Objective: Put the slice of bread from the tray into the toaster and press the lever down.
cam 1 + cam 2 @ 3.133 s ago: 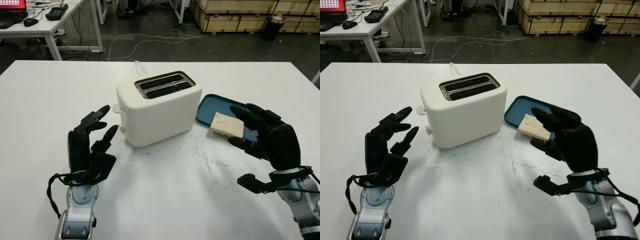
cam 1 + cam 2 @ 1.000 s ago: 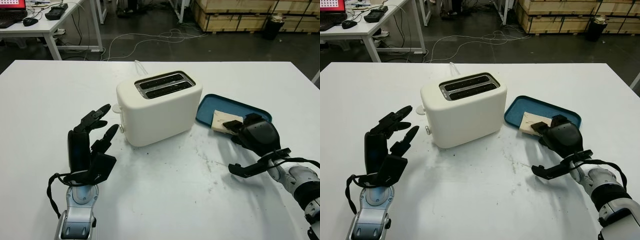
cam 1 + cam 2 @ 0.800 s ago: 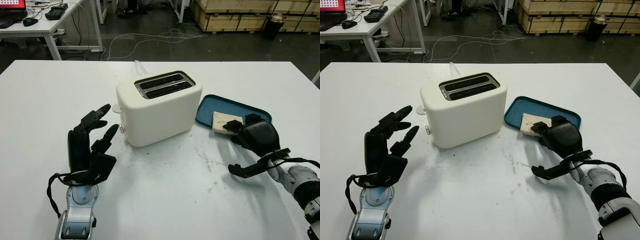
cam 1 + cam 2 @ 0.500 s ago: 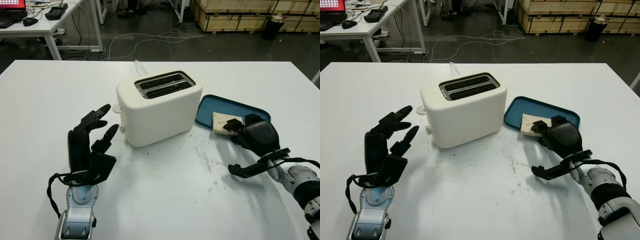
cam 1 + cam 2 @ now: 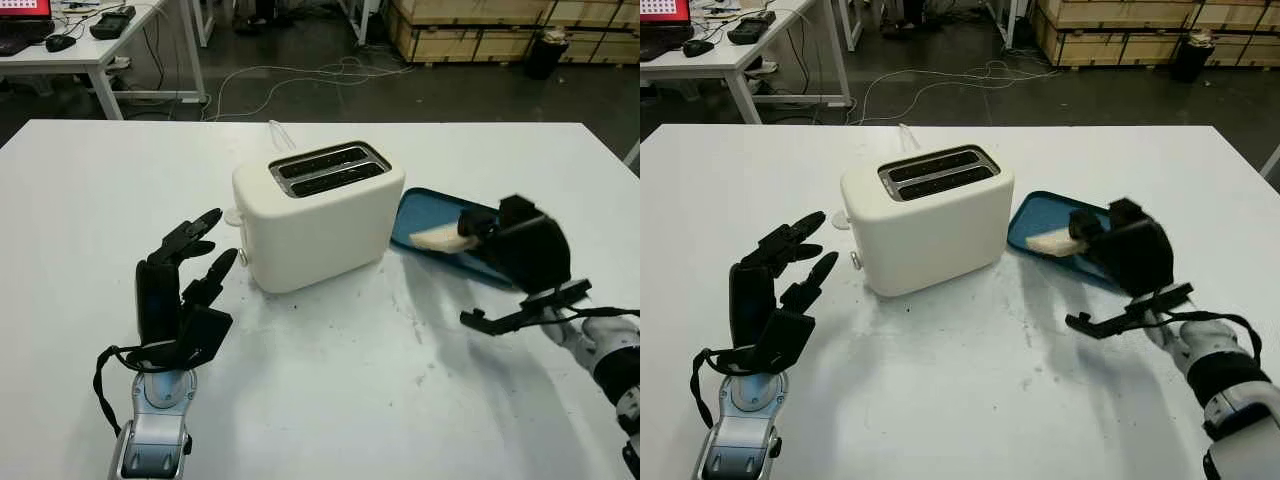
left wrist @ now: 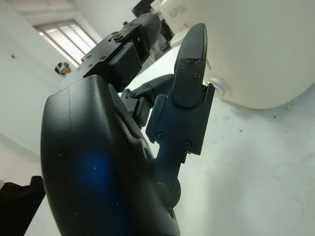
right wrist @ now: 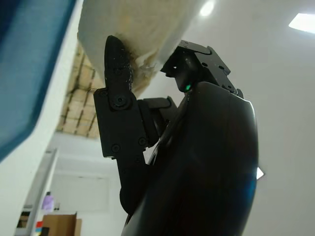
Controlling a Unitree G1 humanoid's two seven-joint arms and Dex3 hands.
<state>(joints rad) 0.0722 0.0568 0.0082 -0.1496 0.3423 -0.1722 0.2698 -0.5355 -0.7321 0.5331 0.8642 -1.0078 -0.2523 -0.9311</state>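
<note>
Gripping bread slice (image 5: 437, 238) in right hand (image 5: 520, 250) above tray (image 5: 425, 215) at center right; you keep it roughly flat; left hand (image 5: 180, 285) open, lower left.

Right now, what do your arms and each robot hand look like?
Both are glossy black shells with jointed, screw-fastened fingers. The left robot hand tops a silver-grey forearm with a looping black cable. The right robot hand has a black bracket and cable at its grey wrist, and a green light inside.

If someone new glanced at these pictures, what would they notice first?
Probably the cream toaster at the middle of the white table, both slots empty. Beside it, the right hand grips the bread slice over the blue tray; the left hand is open near the toaster's lever side.
</note>
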